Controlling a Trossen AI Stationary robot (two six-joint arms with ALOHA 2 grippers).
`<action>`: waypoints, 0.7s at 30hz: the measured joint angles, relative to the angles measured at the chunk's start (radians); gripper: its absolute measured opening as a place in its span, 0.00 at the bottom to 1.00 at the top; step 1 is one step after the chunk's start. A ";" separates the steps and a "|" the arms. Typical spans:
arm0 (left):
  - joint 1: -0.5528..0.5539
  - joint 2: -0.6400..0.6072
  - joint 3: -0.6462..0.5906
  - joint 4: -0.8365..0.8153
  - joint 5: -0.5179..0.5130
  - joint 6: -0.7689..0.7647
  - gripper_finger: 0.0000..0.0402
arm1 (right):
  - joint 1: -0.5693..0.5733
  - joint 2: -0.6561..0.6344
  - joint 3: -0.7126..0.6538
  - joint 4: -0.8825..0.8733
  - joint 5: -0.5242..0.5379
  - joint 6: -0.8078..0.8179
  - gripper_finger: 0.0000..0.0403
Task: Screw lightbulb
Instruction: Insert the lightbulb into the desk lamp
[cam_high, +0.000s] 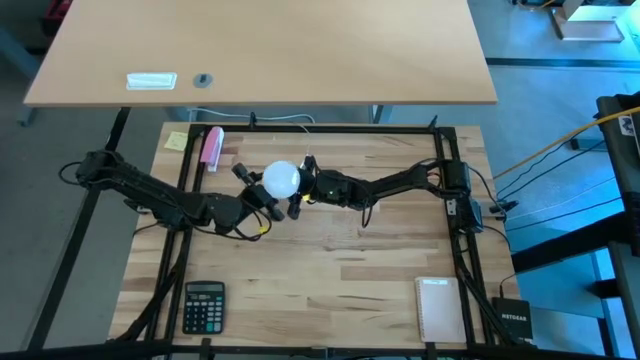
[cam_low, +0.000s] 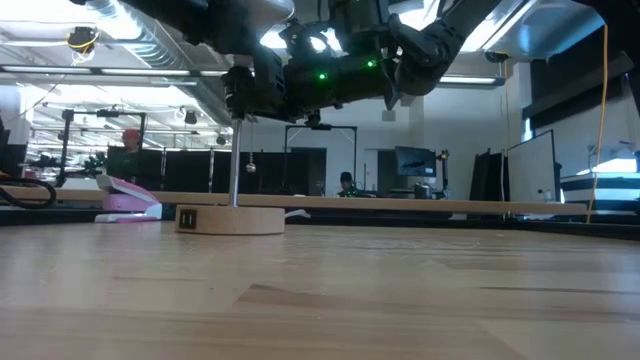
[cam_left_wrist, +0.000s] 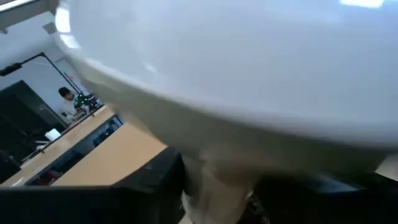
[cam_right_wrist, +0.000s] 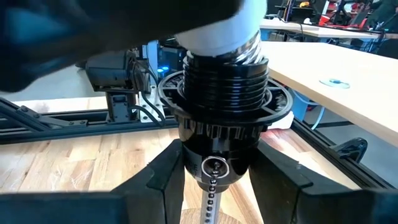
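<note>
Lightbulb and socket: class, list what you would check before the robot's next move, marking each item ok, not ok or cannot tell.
1. The lightbulb base has entered the mouth of the black socket: ok.
2. Bulb fully screwed in: not ok; metal thread shows above the socket rim in the right wrist view.
3. The right gripper has its fingers against both sides of the socket: ok.
4. The left gripper, at the bulb's neck, has a firm hold: cannot tell.
5. The wooden base lies flat on the table: ok.
</note>
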 joint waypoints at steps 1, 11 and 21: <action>0.000 -0.001 0.000 0.002 0.001 0.000 0.36 | 0.000 0.000 0.000 0.000 0.000 0.000 0.38; 0.005 -0.074 0.000 0.066 -0.005 -0.223 0.34 | 0.000 0.000 0.000 -0.001 0.000 0.002 0.38; 0.074 -0.121 0.000 -0.005 0.057 -0.527 0.34 | 0.000 0.000 0.000 -0.001 0.000 0.001 0.38</action>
